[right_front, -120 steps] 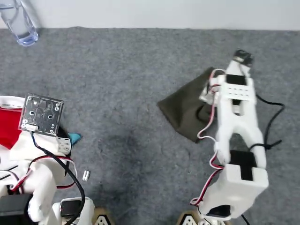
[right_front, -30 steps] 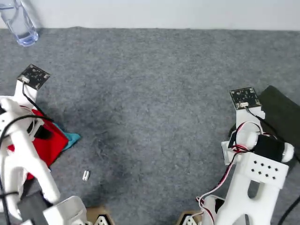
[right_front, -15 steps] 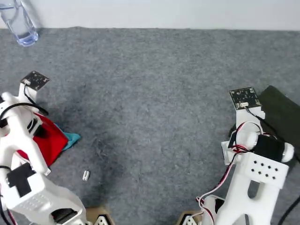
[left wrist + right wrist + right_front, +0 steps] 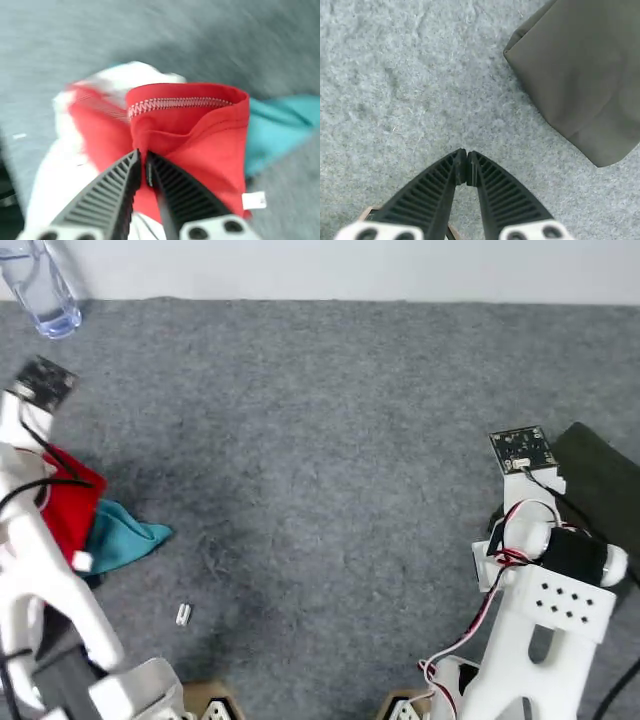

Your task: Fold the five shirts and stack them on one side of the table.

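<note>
Three crumpled garments lie at the left edge of the grey felt table [image 4: 330, 440]: a red cotton shirt [image 4: 200, 130], pinched in the left gripper [image 4: 141, 160], over a teal shirt [image 4: 120, 540] and a white one. A folded dark olive shirt [image 4: 585, 70] lies at the right edge, near the right gripper [image 4: 466, 167], whose jaws are closed on nothing.

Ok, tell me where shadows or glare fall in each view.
High view: the light is even, with a faint darker patch on the grey table beside the teal shirt. Left wrist view: the red shirt shades its own fold just past the left gripper. Right wrist view: a thin soft shadow rims the olive shirt, and there is no glare.
</note>
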Motion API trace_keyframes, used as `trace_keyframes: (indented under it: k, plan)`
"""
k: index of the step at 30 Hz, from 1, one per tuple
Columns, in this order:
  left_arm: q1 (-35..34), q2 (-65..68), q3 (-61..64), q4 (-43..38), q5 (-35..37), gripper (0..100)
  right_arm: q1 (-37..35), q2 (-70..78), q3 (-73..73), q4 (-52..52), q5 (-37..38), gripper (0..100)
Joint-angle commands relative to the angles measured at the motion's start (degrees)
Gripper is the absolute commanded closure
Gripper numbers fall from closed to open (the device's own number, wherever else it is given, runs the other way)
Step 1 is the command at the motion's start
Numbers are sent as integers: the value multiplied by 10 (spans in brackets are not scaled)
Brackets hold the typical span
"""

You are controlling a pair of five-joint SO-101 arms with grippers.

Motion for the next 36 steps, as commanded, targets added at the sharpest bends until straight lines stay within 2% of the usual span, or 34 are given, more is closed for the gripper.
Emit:
trace_keyframes:
  k: [1, 8, 14, 21, 26, 32, 36]
  plan:
    - [1, -64, -55, -42, 85, 990, -1, -10, -2, 7, -2, 990]
    - [28, -69, -222, -55, 247, 990, -1, -10, -2, 7, -2, 990]
    - [93, -69, -371, -55, 330, 989, -1, -10, -2, 7, -2, 990]
    - [212, -69, -527, -86, 437, 989, -3, -10, 13, 2, -2, 990]
    - [318, -74, -566, -100, 462, 989, -2, -10, 14, 2, -2, 990]
    - [480, -73, -604, 27, 462, 989, -4, -10, 14, 1, -2, 990]
    - [538, -69, -565, 130, 458, 988, -4, -10, 14, 1, -2, 990]
